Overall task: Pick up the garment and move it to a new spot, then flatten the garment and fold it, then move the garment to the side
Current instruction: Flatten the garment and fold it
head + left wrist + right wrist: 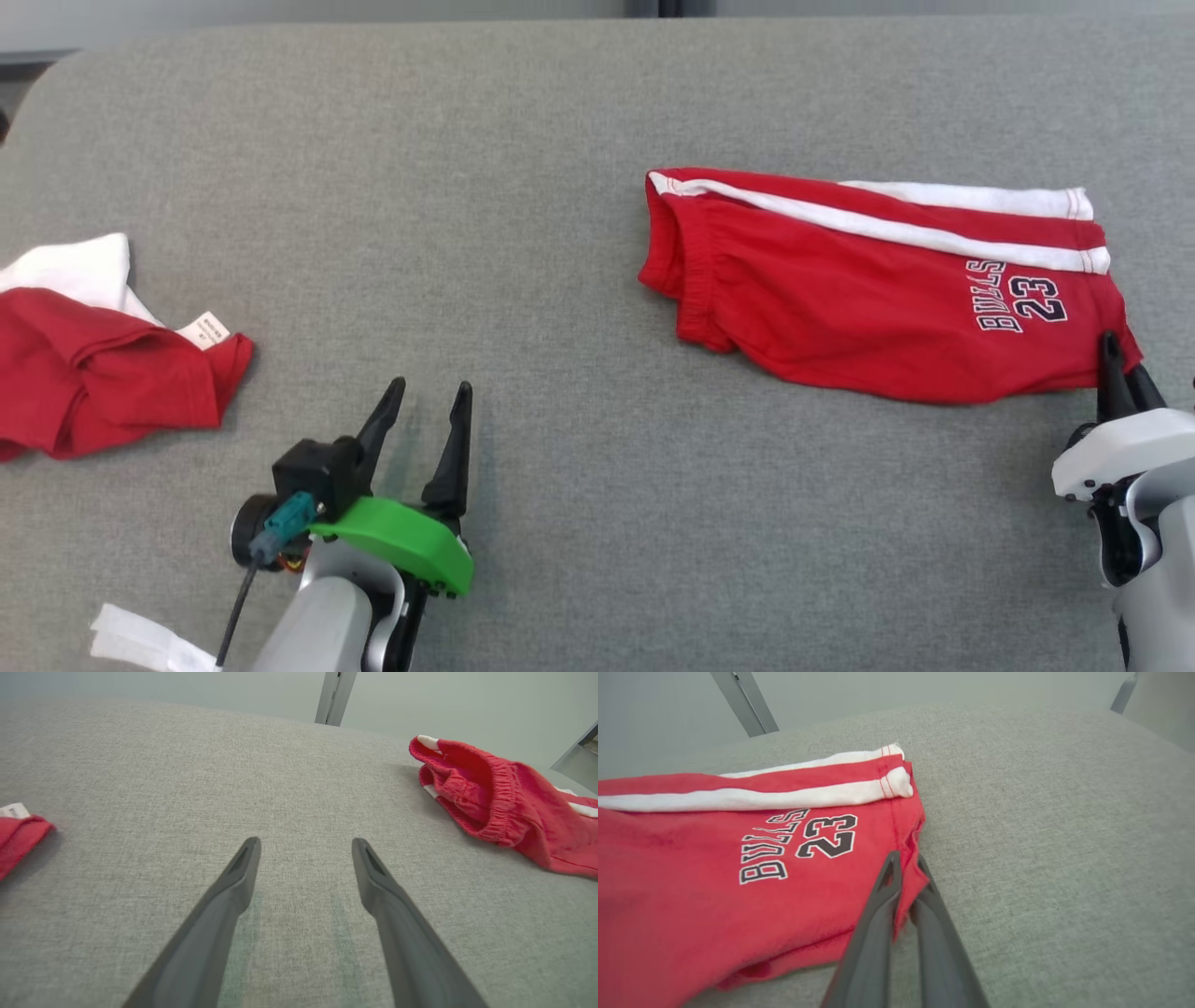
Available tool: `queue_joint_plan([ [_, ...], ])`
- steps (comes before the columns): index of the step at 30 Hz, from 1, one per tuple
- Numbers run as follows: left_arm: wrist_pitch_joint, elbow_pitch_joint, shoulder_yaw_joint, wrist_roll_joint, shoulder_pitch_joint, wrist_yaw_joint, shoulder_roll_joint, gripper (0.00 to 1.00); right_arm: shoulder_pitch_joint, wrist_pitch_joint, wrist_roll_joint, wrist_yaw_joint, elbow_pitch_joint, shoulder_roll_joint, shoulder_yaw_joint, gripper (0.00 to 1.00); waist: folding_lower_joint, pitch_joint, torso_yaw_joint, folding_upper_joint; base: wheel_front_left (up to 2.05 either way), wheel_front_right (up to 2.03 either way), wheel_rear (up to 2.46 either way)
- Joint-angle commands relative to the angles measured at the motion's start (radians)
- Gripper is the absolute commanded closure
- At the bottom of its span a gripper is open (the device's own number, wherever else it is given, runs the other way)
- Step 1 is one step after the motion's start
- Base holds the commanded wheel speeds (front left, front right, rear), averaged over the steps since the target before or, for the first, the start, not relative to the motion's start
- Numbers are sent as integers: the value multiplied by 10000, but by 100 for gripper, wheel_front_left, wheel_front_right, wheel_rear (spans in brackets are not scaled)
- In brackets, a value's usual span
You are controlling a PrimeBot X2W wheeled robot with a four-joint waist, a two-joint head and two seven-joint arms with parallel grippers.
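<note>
Now my right gripper (1123, 359) pinches the hem corner of the folded red Bulls shorts (840, 308) on the grey table's (523, 187) right half, while my left gripper (431, 392) hangs open over its left. This looks like the folding step, so next I need to fold the hem end over toward the waistband.

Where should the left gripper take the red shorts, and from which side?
Probably the shorts' elastic waistband, near corner, from the robot's left: it's gathered and lifted off the table, facing the open left gripper. The right gripper pinches the opposite hem corner.
</note>
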Motion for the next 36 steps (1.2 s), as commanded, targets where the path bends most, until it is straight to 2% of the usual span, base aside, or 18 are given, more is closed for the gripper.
queue_joint_plan([
  [1, -8, 49, 8, 89, 299, 32, -74, 0, 145, -53, 107, -19, -282, -83, 93, 100, 0, -625, -155, 0, 0, 0, 0],
  [6, -8, 109, -71, 138, 677, 32, -155, 0, -112, -53, 206, -19, -1325, 144, 1039, 100, 0, -889, -3, 0, 0, 0, 0],
  [11, -8, 147, -33, 171, 729, 32, -230, 0, -964, 165, 314, -14, -1931, 638, 3014, 100, 0, -933, 345, 0, 0, 0, 0],
  [14, -6, 156, -5, 212, 638, 32, -256, 0, -1458, 225, 446, -14, -1797, 965, 4225, 100, 0, -907, 578, 0, 0, 0, 0],
  [17, -8, 220, 4, 242, 550, 32, -277, 0, -1703, 321, 535, -19, -1164, 1178, 5470, 100, 0, -903, 815, 0, 0, 0, 0],
  [18, -8, 239, 10, 246, 533, 32, -284, 0, -1741, 341, 526, -19, -931, 1216, 5842, 93, 0, -900, 875, 0, 0, 0, 0],
  [19, -8, 258, 14, 248, 523, 32, -293, 0, -1768, 337, 565, -19, -692, 1251, 6262, 9, 0, -905, 931, 0, 0, 0, 0],
  [20, -8, 282, 8, 251, 521, 32, -297, 0, -1760, 292, 766, -17, -581, 1265, 6619, 0, 0, -911, 974, 0, 0, 0, 0],
  [23, -8, 327, 129, 292, 511, 32, -253, 0, -1642, 113, 1382, -17, -408, 1259, 7456, 0, 0, -937, 1009, 0, 0, 0, 0],
  [27, -8, 297, 415, 459, 627, 32, -145, 0, -1552, -47, 1409, -19, -285, 1256, 7324, 0, 0, -1018, 768, 0, 0, 0, 0],
  [36, -8, -237, 1180, 1621, 989, 32, -8, 0, -209, -57, -161, -17, -2199, 1269, 3866, 0, 0, -1303, -28, 0, 0, 0, 0],
])
